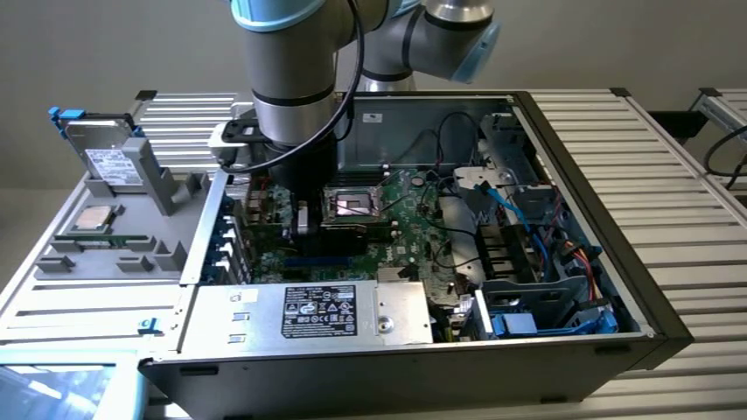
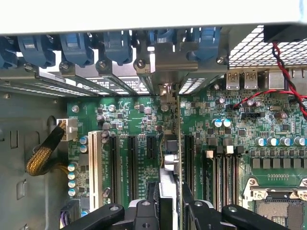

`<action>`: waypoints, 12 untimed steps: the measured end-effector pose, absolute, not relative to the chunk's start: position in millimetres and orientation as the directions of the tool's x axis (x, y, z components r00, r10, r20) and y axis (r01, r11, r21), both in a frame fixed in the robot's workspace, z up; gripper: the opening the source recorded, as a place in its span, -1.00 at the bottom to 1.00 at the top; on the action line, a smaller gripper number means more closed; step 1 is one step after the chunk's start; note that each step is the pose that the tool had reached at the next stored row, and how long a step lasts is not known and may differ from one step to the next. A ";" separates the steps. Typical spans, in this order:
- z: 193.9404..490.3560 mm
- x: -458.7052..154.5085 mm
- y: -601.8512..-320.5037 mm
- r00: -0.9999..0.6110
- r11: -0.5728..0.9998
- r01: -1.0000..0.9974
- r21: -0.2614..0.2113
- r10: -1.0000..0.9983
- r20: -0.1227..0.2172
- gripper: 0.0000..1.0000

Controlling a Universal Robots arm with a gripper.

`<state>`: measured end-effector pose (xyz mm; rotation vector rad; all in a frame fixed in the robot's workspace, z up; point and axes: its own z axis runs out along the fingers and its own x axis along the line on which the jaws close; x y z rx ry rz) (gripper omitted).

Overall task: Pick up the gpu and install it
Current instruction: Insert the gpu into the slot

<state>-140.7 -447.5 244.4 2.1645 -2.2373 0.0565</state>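
Wrist view shows you the gripper (image 2: 169,207) clamped on the gpu (image 2: 171,153). The card stands edge-on among the motherboard's (image 2: 129,120) expansion slots (image 2: 115,163), its metal bracket (image 2: 165,91) toward the case's rear openings. Whether it is seated, you cannot tell. Judge it light, stiff and fragile. Grip the bare top edge squarely, so it neither twists nor slips.

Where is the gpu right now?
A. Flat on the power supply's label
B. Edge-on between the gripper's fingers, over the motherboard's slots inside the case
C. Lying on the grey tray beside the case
B: the wrist view shows the gpu standing edge-on, clamped in the gripper, over the expansion slots of the motherboard.
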 end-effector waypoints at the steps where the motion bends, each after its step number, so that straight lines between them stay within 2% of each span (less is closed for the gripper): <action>1: 244.4 -140.7 -447.5 -0.033 0.033 -0.999 -0.007 -0.998 0.045 -0.43; 12: 243.7 -140.8 -447.6 -0.033 0.033 -0.999 -0.007 -0.998 0.045 -0.43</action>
